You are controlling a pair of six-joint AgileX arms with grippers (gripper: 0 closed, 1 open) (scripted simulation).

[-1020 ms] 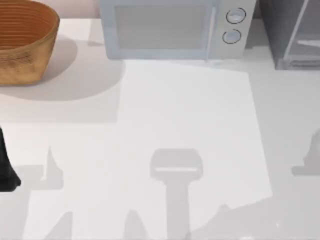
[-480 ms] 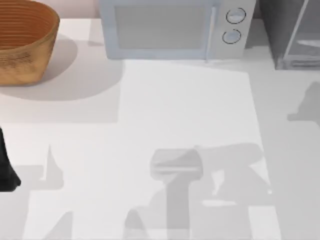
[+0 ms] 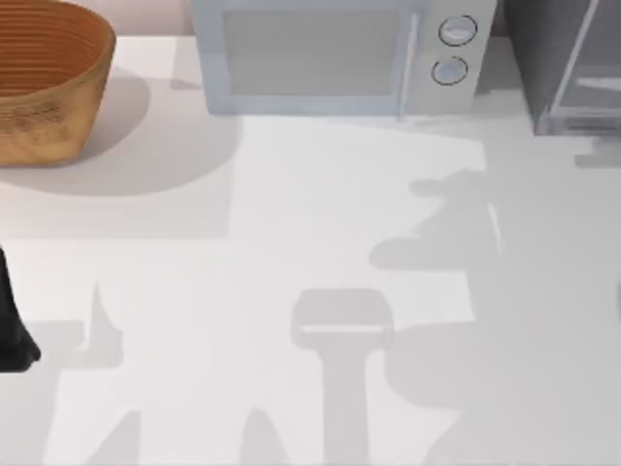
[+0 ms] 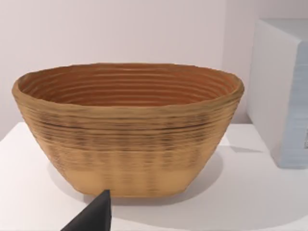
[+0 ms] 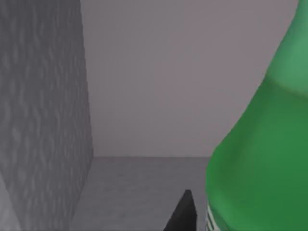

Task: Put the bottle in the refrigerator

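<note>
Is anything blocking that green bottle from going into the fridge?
Nothing visible does. In the right wrist view the bottle sits close beside a grey refrigerator wall, with bare grey floor and a plain back wall ahead.

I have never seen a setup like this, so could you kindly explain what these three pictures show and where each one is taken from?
Two robot arms work at a white table. One camera looks down from above: a woven basket, a microwave and the dark refrigerator stand along the far edge. The other two cameras sit on the wrists. The left one faces the basket, beside its hand's dark fingertip. The right one looks at grey walls, with the green bottle very close, apparently carried.
</note>
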